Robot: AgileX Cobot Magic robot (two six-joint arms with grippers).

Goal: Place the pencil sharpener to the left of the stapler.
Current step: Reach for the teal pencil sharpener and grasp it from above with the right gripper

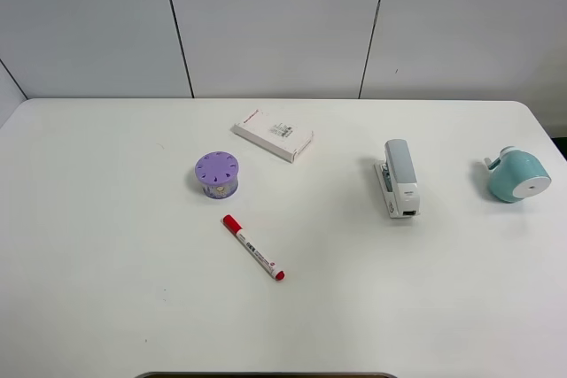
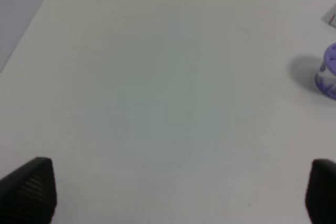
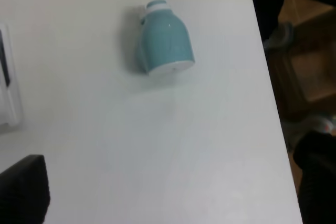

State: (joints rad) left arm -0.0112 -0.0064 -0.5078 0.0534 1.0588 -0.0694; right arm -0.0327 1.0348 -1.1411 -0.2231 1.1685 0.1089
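The pencil sharpener (image 1: 517, 174) sits right of the stapler (image 1: 400, 176), ungrasped. The right gripper (image 3: 168, 192), wide and empty, would need to close on it next; the left gripper (image 2: 173, 192) gapes too

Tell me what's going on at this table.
Nothing is being handled yet. The sharpener sits on the table near its right edge, to the right of the stapler, so the move to the stapler's left has not begun. The right gripper is open and empty, with the sharpener ahead of it in its wrist view. The left gripper is also open, over bare table near the purple cylinder.
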